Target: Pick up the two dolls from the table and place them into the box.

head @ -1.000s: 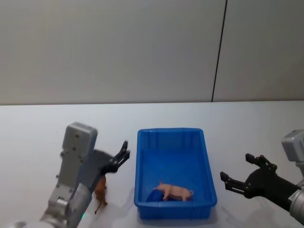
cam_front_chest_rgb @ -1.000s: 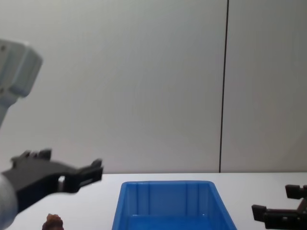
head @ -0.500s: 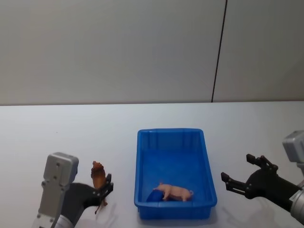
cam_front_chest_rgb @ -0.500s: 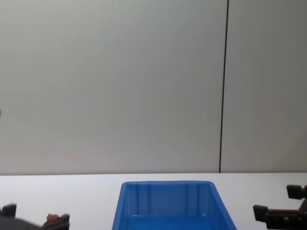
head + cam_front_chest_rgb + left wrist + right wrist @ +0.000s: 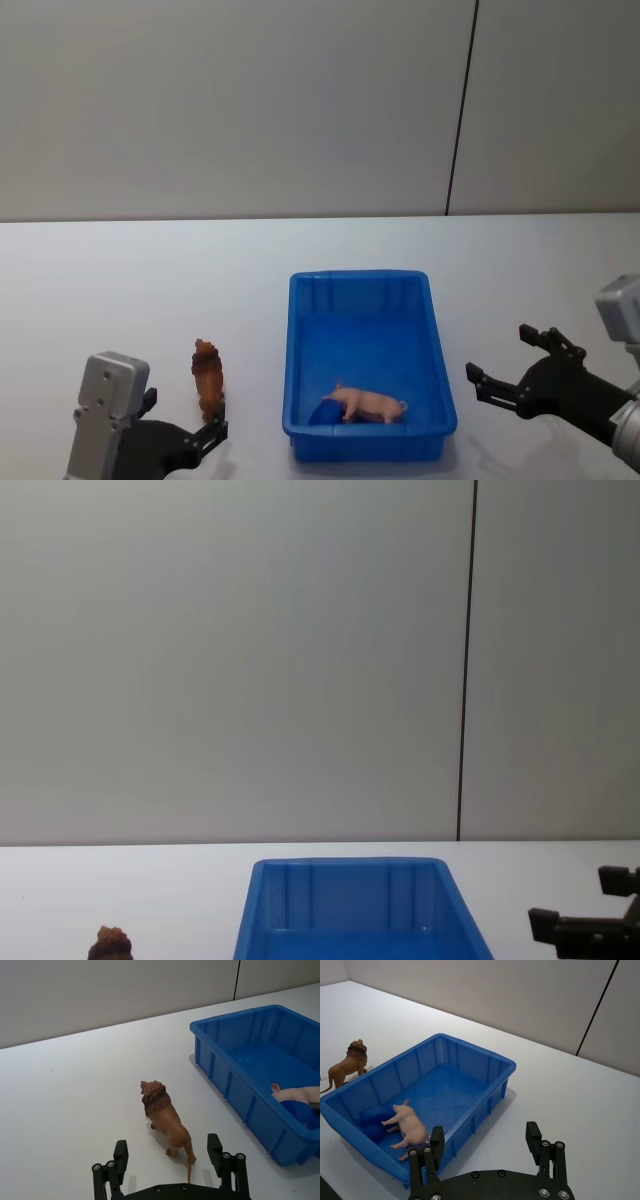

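A brown lion doll (image 5: 207, 377) stands on the white table just left of the blue box (image 5: 362, 279). Its head (image 5: 110, 945) shows low in the chest view. A blue doll (image 5: 325, 411) lies in the box's near left corner, beside a pink pig (image 5: 368, 403). My left gripper (image 5: 183, 418) is open and low, just behind the lion's hindquarters (image 5: 172, 1130), its fingers (image 5: 120, 1154) set to either side of the tail. My right gripper (image 5: 501, 357) hangs open to the right of the box (image 5: 470, 1050), holding nothing.
The white table (image 5: 120, 280) stretches wide to the left and behind the box, up to a grey wall. Open tabletop lies between the box and my right gripper (image 5: 575, 902).
My left arm has dropped and pulled back from over the lion to low near the table's front edge, uncovering the lion. The right arm, box and toys have not moved.
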Robot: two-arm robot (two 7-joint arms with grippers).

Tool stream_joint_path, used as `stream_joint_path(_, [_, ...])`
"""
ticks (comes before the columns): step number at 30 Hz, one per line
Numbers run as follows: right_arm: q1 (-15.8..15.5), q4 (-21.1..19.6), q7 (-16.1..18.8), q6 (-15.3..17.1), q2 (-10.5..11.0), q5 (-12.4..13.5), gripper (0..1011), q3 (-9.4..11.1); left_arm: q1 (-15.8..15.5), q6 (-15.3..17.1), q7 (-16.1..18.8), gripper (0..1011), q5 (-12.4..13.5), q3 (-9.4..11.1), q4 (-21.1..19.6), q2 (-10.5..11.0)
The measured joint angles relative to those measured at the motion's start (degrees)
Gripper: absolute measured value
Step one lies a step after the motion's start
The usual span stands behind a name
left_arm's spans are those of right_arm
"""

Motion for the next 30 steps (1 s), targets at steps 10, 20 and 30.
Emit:
stream_joint_path(10, [0.0,0.0,0.0,0.0,0.0,0.0,1001,0.0,-1.3,-0.9,-2.8,1001,-0.3,-0.5,3.9,-1.3])
stream_joint_path(20, [0.0,0.0,0.0,0.0,0.0,0.0,1001,0.0,-3.8,-1.3,-5.2,1001,0.9,-0.9,8.2,-3.5])
stream_joint_path(30, [0.0,0.0,0.0,0.0,0.0,0.0,1001,0.0,-7.0,-1.3,-8.1,1001,2.9,-0.9,12.3,-6.1])
